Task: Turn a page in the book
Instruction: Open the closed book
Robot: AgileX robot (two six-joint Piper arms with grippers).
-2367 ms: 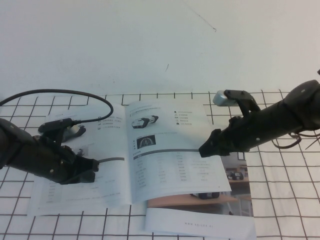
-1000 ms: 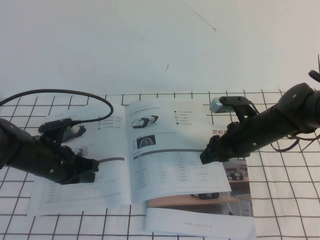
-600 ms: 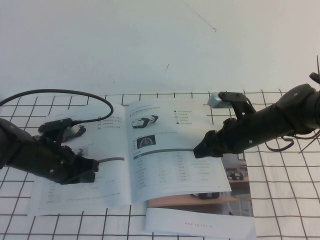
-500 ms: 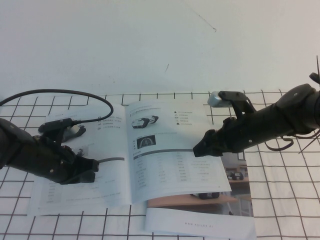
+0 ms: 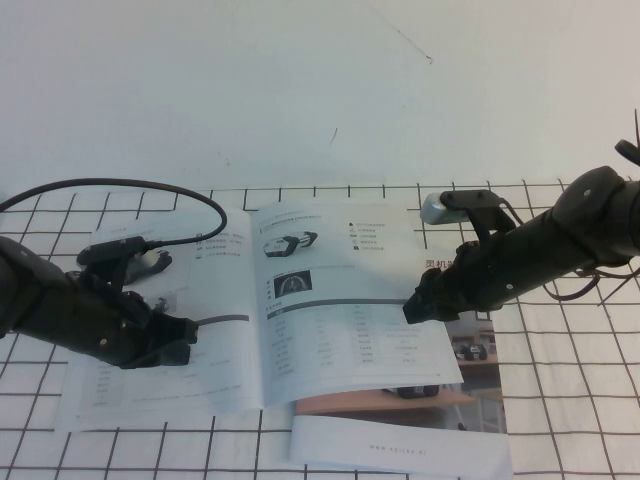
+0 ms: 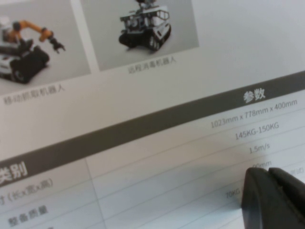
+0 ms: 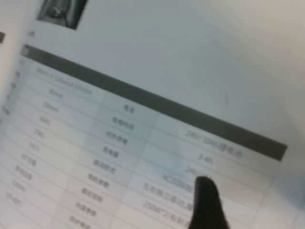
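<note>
High view: right gripper (image 5: 418, 305) has drawn back toward 3 o'clock from further in over the page (image 5: 345, 300); its tip now sits at the page's right edge, on the grey bar. Page lies flat, not lifted, so the turn has not begun; likely a re-aim at the edge. Jaws spread, nothing held. Book (image 5: 230, 320) lies open on the grid mat (image 5: 560, 400). Left gripper (image 5: 172, 340), at 9 o'clock of the right one, rests on the left leaf; its jaws look closed together, empty, tip pressing the paper.
</note>
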